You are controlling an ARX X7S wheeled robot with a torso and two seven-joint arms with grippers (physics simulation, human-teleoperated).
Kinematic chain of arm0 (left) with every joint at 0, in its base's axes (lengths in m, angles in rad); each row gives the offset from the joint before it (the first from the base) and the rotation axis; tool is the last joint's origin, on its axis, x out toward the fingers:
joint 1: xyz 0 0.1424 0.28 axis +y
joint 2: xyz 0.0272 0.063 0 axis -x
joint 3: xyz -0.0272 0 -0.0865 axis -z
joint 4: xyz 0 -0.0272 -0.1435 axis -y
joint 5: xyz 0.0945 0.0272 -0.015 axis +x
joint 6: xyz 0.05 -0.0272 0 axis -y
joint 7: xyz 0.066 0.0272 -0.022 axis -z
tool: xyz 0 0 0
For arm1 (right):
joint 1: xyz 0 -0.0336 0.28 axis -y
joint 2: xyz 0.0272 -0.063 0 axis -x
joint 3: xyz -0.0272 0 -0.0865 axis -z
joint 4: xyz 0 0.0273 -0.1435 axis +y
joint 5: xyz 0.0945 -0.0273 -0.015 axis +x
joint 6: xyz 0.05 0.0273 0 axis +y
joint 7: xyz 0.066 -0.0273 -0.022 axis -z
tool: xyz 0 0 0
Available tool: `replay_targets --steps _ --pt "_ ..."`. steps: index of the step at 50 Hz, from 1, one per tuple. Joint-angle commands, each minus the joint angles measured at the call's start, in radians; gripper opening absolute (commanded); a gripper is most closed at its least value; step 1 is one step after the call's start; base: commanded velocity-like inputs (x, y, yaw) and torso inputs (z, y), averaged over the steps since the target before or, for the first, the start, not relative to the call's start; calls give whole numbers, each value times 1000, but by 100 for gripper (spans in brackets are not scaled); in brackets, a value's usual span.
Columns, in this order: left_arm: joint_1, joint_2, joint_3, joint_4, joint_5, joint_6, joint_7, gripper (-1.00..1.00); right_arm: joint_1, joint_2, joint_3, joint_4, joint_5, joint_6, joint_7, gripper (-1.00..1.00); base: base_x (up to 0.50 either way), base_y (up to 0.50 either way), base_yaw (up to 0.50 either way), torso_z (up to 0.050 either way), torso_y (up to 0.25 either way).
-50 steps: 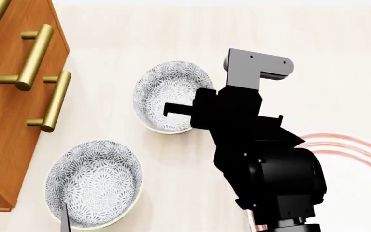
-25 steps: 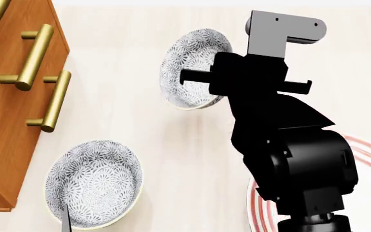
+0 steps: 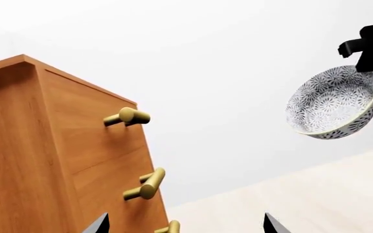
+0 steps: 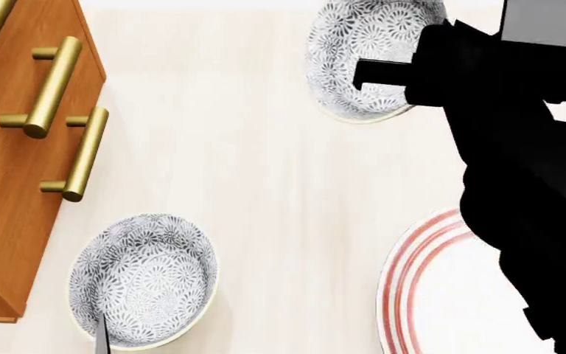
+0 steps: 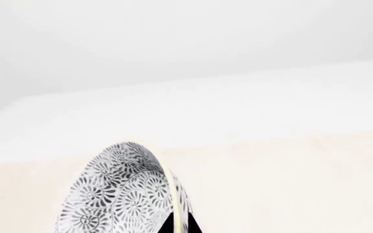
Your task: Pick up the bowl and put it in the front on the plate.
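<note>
The flower-patterned bowl (image 4: 357, 37) hangs tilted in the air at the top of the head view. My right gripper (image 4: 364, 74) is shut on its rim, one finger lying across the inside. In the right wrist view the bowl's (image 5: 118, 194) rim runs between the two dark fingertips (image 5: 157, 228). The left wrist view shows the same bowl (image 3: 332, 104) held high above the counter. The red-ringed plate (image 4: 430, 258) lies at the lower right, partly hidden by my right arm. My left gripper (image 3: 184, 227) is open, its tips far apart with nothing between them.
A second patterned bowl (image 4: 145, 276) stands at the lower left, with one left fingertip (image 4: 99, 338) showing over its near rim. A wooden cabinet (image 4: 8, 147) with brass handles (image 4: 52, 85) fills the left side. The pale counter (image 4: 263, 184) lies between the bowls and the plate.
My right gripper has carried the bowl up off the counter, toward the top right of the head view. More of the plate shows. The lower-left bowl has not moved.
</note>
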Motion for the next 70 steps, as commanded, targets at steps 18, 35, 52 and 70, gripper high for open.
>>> replay_targets --steps 18,35,52,70 --pt "1 -3 25 16 19 -20 3 100 -203 303 288 -330 283 186 -63 -100 0 0 0 0 0" --pt "2 -8 39 26 35 -30 4 100 -386 416 455 -460 436 194 -170 -100 0 0 0 0 1" --pt "2 -12 47 42 41 -48 9 100 -462 505 534 -457 499 196 -294 -100 0 0 0 0 0" --pt "4 -14 59 53 49 -62 10 100 -573 585 553 -428 420 144 -477 -100 0 0 0 0 1"
